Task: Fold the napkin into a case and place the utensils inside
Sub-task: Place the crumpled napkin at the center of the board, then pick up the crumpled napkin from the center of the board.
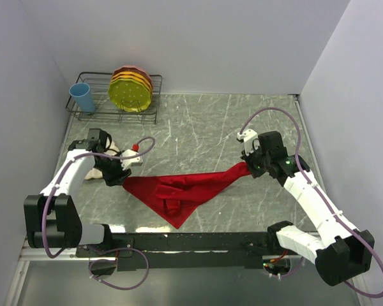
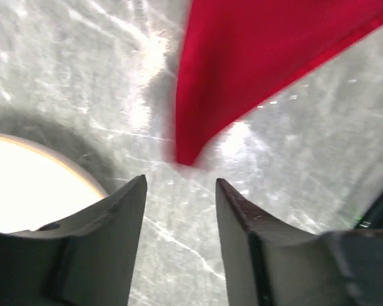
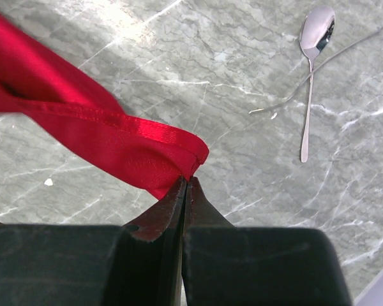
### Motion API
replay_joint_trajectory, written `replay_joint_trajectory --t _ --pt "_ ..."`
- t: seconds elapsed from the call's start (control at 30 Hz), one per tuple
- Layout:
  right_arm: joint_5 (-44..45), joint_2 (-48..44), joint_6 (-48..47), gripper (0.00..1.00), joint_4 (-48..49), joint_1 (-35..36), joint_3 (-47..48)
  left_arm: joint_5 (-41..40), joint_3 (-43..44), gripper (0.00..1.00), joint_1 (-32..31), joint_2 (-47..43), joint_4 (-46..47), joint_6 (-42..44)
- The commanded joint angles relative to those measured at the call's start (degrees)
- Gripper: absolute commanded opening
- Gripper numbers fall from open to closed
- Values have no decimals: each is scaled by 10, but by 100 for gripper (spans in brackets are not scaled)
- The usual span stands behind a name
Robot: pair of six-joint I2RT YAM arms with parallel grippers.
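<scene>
**Right jaws clamp the red cloth, left jaws stand apart**

We see the bright red satin napkin point(image 1: 172, 191) lying loosely on the grey marbled tabletop point(image 1: 242, 121), drawn out between the two arms. The right gripper point(image 3: 186, 185) has its jaws pressed together on one hemmed corner of the cloth, and that end is raised off the surface. The left gripper point(image 2: 180, 180) stands moderately apart with nothing between its fingers. The napkin's opposite pointed corner lies just ahead of the gap, touching neither finger. A rounded cream plate point(image 2: 25, 185) sits beside the left gripper. In the right wrist view, a small silver metal spoon point(image 3: 309, 83) and a thin silver fork point(image 3: 351, 47) lie crossed on the tabletop, apart from the cloth.
</scene>
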Motion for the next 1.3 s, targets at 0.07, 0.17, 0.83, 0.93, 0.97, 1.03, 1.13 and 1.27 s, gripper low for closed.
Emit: replay_joint_trajectory --t 0.07,0.17,0.83,0.93,0.97,1.03,1.13,1.27 --pt "-5 -7 -14 0 8 -4 3 173 101 59 -2 -1 -63 -48" --pt "-4 -7 -18 0 12 -4 5 181 103 57 -68 6 -41 -102" --pt "-29 9 -1 0 12 -4 3 47 -231 62 -322 -233 316 43" --pt "-28 14 1 0 13 -4 6 31 -250 58 -338 -227 357 50" --pt "-27 16 1 0 13 -4 7 27 -264 55 -343 -227 371 55" --pt "-27 21 2 0 12 -4 10 20 -277 52 -353 -227 391 68" --pt "-26 26 3 0 15 -4 14 24 -290 49 -360 -221 399 86" --pt "-26 34 4 0 18 -4 18 17 -299 50 -362 -202 430 86"
